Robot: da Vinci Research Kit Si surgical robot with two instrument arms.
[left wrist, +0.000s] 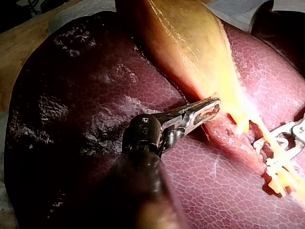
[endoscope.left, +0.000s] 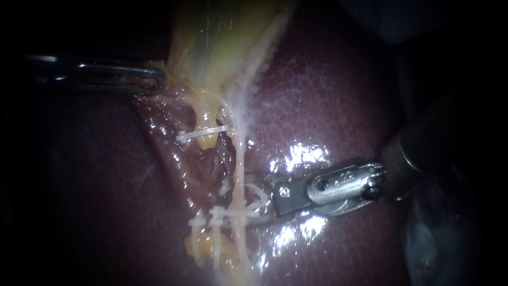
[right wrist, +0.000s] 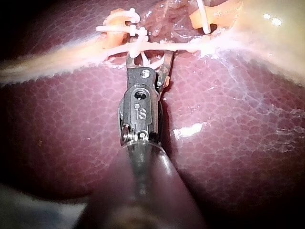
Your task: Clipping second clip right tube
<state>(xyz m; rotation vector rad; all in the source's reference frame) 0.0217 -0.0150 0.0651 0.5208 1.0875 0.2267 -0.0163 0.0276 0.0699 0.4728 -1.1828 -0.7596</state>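
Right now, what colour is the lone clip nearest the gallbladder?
White; the clip shows best in the endoscope view.

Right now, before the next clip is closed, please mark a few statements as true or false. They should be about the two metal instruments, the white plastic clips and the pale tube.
1. The left instrument has its jaws shut on the edge of the yellowish gallbladder. True.
2. The tip of the right instrument is at the pale thin tube. True.
3. No clip sits on the tissue yet. False: one white clip sits higher up, and a cluster of white clips lies beside the right instrument's tip.
4. The liver's surface looks dry. False: the dark red liver shows wet glints.
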